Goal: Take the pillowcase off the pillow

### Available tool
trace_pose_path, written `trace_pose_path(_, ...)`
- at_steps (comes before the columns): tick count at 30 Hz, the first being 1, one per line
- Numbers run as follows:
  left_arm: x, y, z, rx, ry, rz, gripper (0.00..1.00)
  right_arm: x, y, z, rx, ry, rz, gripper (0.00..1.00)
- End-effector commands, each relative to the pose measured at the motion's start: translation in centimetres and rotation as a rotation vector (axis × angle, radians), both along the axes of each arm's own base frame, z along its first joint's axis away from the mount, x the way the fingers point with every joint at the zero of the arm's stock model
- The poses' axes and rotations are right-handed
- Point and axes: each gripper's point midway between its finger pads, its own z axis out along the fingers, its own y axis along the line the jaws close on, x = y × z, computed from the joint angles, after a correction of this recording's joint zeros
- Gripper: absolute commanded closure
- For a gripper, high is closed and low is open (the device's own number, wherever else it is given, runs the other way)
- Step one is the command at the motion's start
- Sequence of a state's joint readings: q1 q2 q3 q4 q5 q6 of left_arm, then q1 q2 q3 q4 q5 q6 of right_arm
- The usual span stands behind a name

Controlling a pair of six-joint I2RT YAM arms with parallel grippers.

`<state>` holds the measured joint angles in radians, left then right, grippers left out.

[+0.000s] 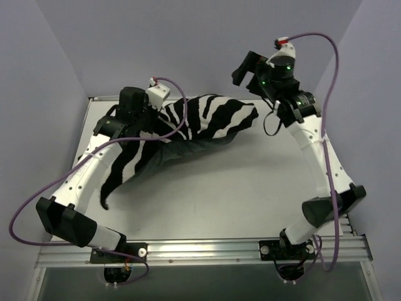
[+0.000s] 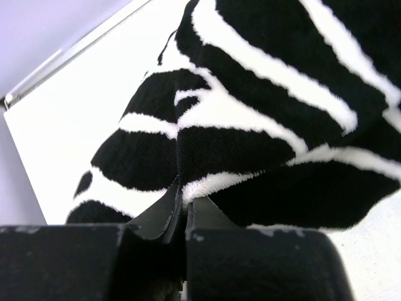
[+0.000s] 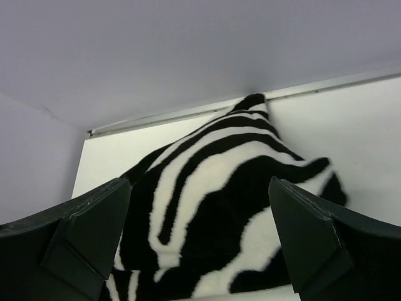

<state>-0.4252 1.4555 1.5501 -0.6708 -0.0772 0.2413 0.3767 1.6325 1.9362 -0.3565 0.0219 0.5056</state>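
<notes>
Legible text, labels, brands, numbers, signs: none in any view, pillowcase (image 1: 213,116) at upper centre of frame carrying zebra stripes only, no lettering made out

A robotics lab test cell, not a home or shop. Plain lavender-grey walls (image 1: 188,44) box in a bare white counter (image 1: 263,188) on the left, back and right of the top view. A slotted aluminium rail (image 1: 207,249) runs along the lower edge, with the left arm (image 1: 88,175) and right arm (image 1: 322,153) bolted to it. Purple cables (image 1: 337,69) loop loosely off both arms, and green indicator lights (image 1: 280,65) glow at upper right. The one domestic item is a zebra-striped pillowcase (image 1: 207,119) on the counter.
</notes>
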Motion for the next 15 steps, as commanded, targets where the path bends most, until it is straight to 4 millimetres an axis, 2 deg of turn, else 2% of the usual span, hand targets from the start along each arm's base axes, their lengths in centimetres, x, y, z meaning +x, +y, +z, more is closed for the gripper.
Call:
trace_pose_path(1, -0.7, -0.9, 5.0, -0.13, -0.109, -0.046, 0.98, -3.4, -3.6, 2.0, 0.119, -0.056, -0.082, 0.0)
trace_pose_path(2, -1.1, -1.4, 4.8, -0.145, -0.1, -0.074, 0.98, -4.6, -3.7, 2.3, 0.169, -0.067, -0.051, 0.0)
trace_pose_path(3, -1.7, -2.2, 4.6, -0.157, -0.09, -0.108, 0.98, -4.3, -3.1, -0.8, 0.225, -0.01, -0.054, 0.0)
trace_pose_path(6, -2.1, -2.9, 3.8, -0.151, -0.071, -0.12, 0.98, -5.3, -1.3, -4.3, 0.347, 0.074, -0.022, 0.0)
trace_pose_path(7, -2.1, -2.9, 3.8, -0.151, -0.07, -0.12, 0.98, -5.4, -0.4, -6.5, 0.416, 0.12, -0.032, 0.0)
trace_pose_path(8, -2.1, -3.0, 3.7, -0.153, -0.069, -0.118, 0.98, -5.8, -0.2, -6.8, 0.444, 0.114, -0.054, 0.0)
trace_pose_path(9, -2.1, -3.0, 3.6, -0.153, -0.065, -0.117, 0.98, -6.4, 1.3, -6.5, 0.472, 0.096, -0.039, 0.0)
trace_pose_path(10, -2.1, -3.1, 3.6, -0.155, -0.064, -0.119, 0.98, -7.1, 1.8, -6.6, 0.513, 0.104, -0.063, 0.0)
trace_pose_path(11, -2.1, -3.2, 3.5, -0.16, -0.06, -0.121, 0.98, -7.5, 1.9, -7.9, 0.515, 0.124, -0.101, 0.0)
trace_pose_path(13, -2.1, -3.4, 3.3, -0.162, -0.051, -0.124, 0.98, -8.4, 2.2, -8.7, 0.574, 0.158, -0.161, 0.0)
trace_pose_path(14, -2.1, -3.5, 3.4, -0.167, -0.053, -0.127, 0.98, -8.8, 2.3, -10.2, 0.579, 0.186, -0.183, 0.0)
trace_pose_path(15, -2.1, -3.5, 3.3, -0.167, -0.051, -0.129, 0.98, -9.1, 2.5, -10.8, 0.594, 0.191, -0.193, 0.0)
